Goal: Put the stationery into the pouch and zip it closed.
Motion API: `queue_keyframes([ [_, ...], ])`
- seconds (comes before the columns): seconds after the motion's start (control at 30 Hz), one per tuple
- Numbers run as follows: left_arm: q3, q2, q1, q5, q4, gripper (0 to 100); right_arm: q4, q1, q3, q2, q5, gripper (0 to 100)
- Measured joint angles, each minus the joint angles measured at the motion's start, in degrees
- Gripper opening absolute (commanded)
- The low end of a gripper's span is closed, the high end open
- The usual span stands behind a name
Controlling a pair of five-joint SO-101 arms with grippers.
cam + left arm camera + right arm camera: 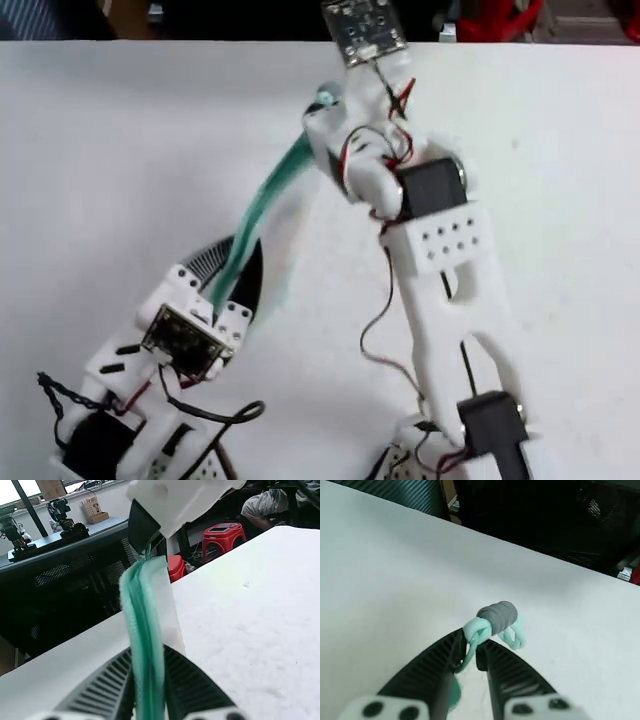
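Observation:
The pouch [262,205], clear with a green zipper edge, hangs stretched in the air between my two arms. My left gripper [236,265] at the lower left is shut on one end of it; in the left wrist view the green zipper band [146,630] runs up from between its black fingers [107,680]. My right gripper [323,104] at the upper middle is shut on the other end, pinching the mint zipper pull cord [482,627] with its grey band [498,614]. What lies inside the pouch cannot be told.
The white table [120,150] stretches out to the left and right of the arms. The right arm's body [450,290] crosses the table's middle right. Black cables [225,415] trail near the left arm's base. The far table edge [200,42] borders a dark room.

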Motion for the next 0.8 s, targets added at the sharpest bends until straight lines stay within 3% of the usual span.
queue_keyframes([
  [0.13,0.00,0.09,0.09,0.00,0.00,2,-5.36,3.69,0.70,4.13,3.34,1.9],
  [0.4,0.00,0.09,0.18,-0.18,0.00,2,-6.42,5.63,0.88,4.57,4.75,2.5],
  [0.47,0.00,0.09,0.18,-0.18,0.00,2,-5.89,5.63,1.05,3.16,4.84,7.2],
  [0.6,0.00,0.09,0.18,-0.18,0.09,2,-0.26,5.71,1.05,-0.53,4.84,25.8],
  [0.8,0.00,-0.88,0.18,-0.18,1.05,2,9.76,6.07,0.88,-8.44,4.40,28.5],
])
